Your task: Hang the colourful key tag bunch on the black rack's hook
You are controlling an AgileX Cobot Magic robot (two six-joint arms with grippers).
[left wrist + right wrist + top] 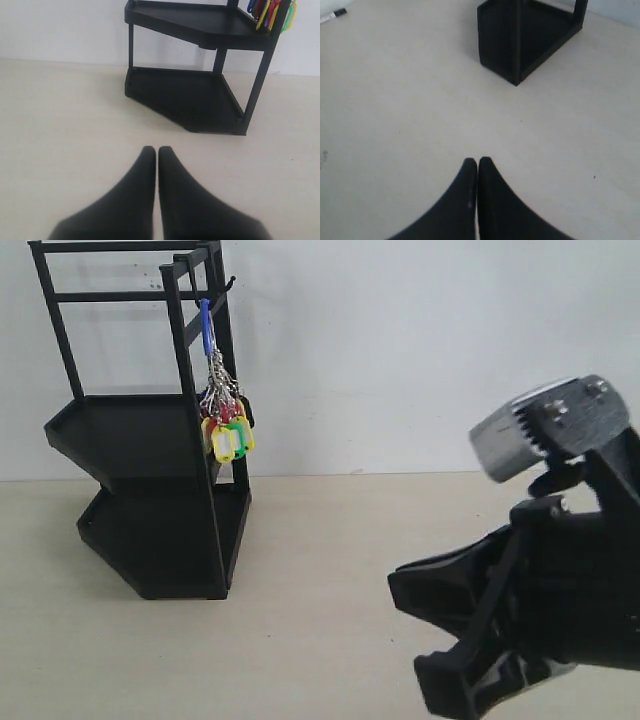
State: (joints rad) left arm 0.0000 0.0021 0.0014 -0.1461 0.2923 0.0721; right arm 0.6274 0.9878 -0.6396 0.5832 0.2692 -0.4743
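The colourful key tag bunch (228, 432) is seen hanging by its blue loop from the upper frame of the black rack (130, 435), clear of the desk (320, 540). The left gripper (157, 150) and the right gripper (477, 161) are both clenched on nothing, well apart from the rack. The bunch is judged light, loose and prone to swinging. Its tags are smooth plastic, so the ring or loop is better taken hold of if a regrasp is needed.
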